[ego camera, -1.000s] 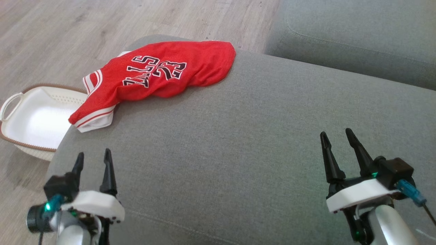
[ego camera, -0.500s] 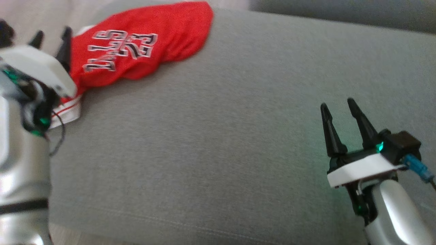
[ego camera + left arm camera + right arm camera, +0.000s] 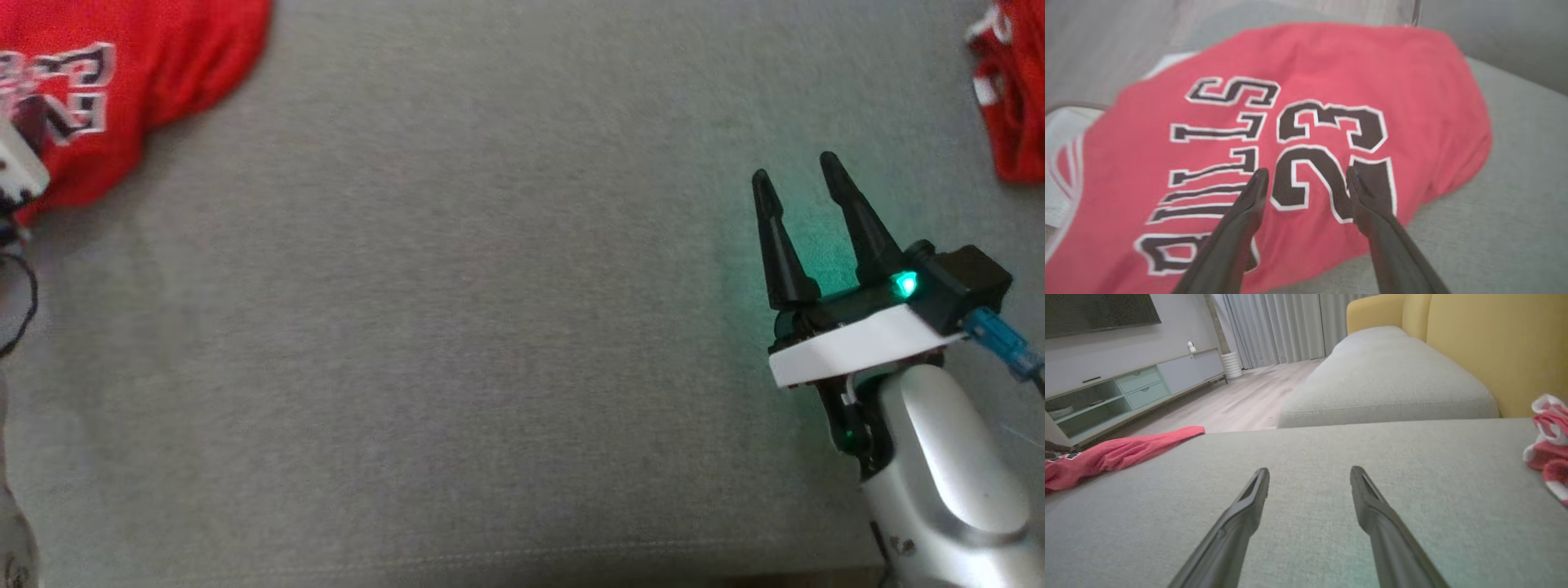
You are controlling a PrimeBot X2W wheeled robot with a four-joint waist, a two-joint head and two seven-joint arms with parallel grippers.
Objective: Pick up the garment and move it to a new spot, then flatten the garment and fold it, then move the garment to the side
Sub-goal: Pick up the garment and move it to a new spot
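The garment is a red jersey (image 3: 1331, 69) with black "BULLS 23" lettering, lying on the grey sofa cushion (image 3: 457, 327). It sits at the top left of the head view (image 3: 171, 65) and far left in the right wrist view (image 3: 1118, 453). My left gripper (image 3: 1306, 175) hovers open just over the number, nothing between its fingers. The left arm's white wrist housing (image 3: 16, 167) cuts in at the head view's left edge. My right gripper (image 3: 793, 167) is open over bare cushion, well away from the jersey (image 3: 1309, 470).
A second red and white garment (image 3: 1008, 106) lies crumpled at the cushion's right end (image 3: 1549, 445). Beyond are another grey cushion (image 3: 1392, 384), a yellow sofa back (image 3: 1494, 343), wood floor (image 3: 1241, 404) and a TV cabinet (image 3: 1126, 392). A white basket (image 3: 1061, 122) sits beside the jersey.
The head camera has swung down and to the right. My left arm has come down and reached out to the jersey. The right gripper stays open over the cushion.
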